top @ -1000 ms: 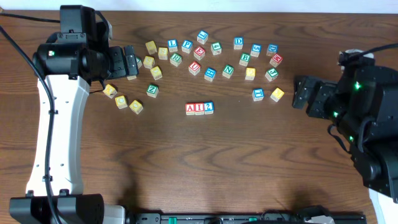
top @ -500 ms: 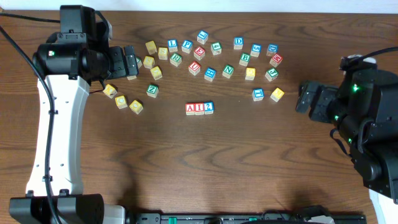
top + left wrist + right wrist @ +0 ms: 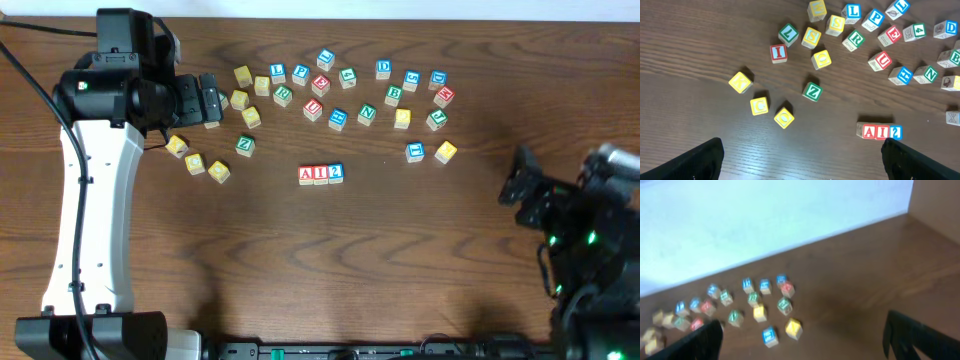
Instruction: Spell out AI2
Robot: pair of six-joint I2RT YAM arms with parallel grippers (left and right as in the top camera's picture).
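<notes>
Blocks lie in one straight row at the middle of the worktop [image 3: 400, 260]: the red A block [image 3: 306, 174], the red I block [image 3: 320, 174] and the blue 2 block [image 3: 336, 173], sides touching, reading AI2 from the near edge. The loose blocks [image 3: 347, 75] are scattered in a band between this row and the far edge, well apart from it.

The left tool [image 3: 210, 100] hangs near the far left corner, over the left end of that scatter. Its wrist view shows its fingers [image 3: 700, 160] spread wide with nothing between them.

The right tool [image 3: 520, 182] is by the right edge, apart from every block. Its wrist view is blurred, yet its dark fingers [image 3: 912, 332] stand far apart and grip nothing.
</notes>
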